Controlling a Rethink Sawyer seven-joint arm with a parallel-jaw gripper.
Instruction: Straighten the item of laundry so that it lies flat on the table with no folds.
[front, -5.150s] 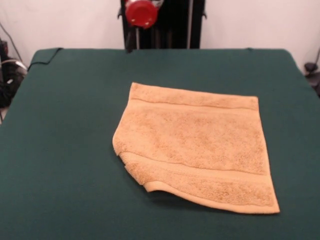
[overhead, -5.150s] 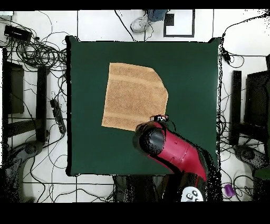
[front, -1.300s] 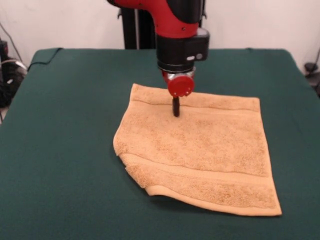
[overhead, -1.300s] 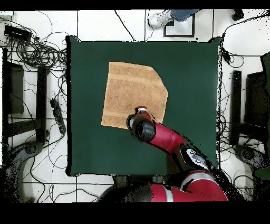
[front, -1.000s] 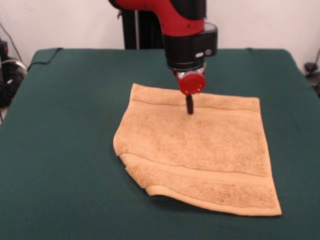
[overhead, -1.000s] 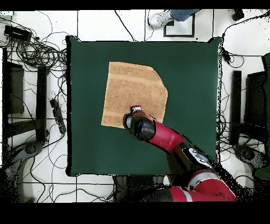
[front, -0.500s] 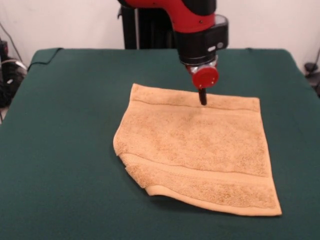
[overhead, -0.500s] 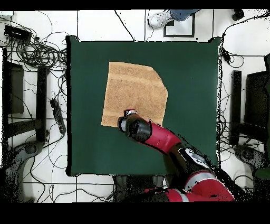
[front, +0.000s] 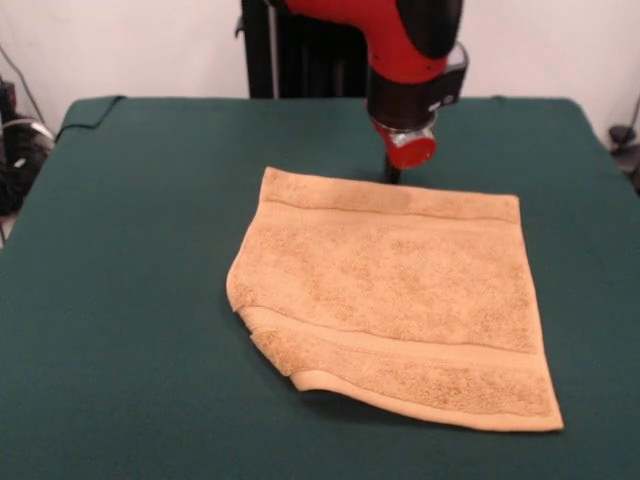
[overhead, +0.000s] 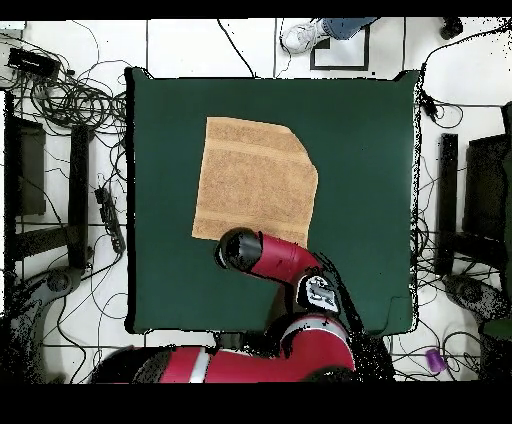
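Observation:
The item of laundry (front: 400, 290), an orange-tan towel, lies spread on the green table (front: 130, 250). Its near-left corner (front: 270, 340) is turned in, which leaves a slanted edge there, and the near edge lifts slightly. In the overhead view the towel (overhead: 255, 180) shows the same cut-off corner at its upper right. My gripper (front: 392, 174) hangs under a red disc just beyond the towel's far edge, shut and holding nothing. From above, the arm's wrist (overhead: 237, 250) covers the gripper, right below the towel's lower edge.
Green cloth surrounds the towel on all sides of the table (overhead: 365, 150). Cables and equipment (overhead: 60, 95) lie on the floor around it. A person's shoe (overhead: 300, 38) shows at the top edge. Cords (front: 15, 150) hang beside the table's left side.
The arm came down over the towel, then slid right and back in the front view. Its gripper has left the towel's far band and hangs beyond the edge. The towel has not moved.

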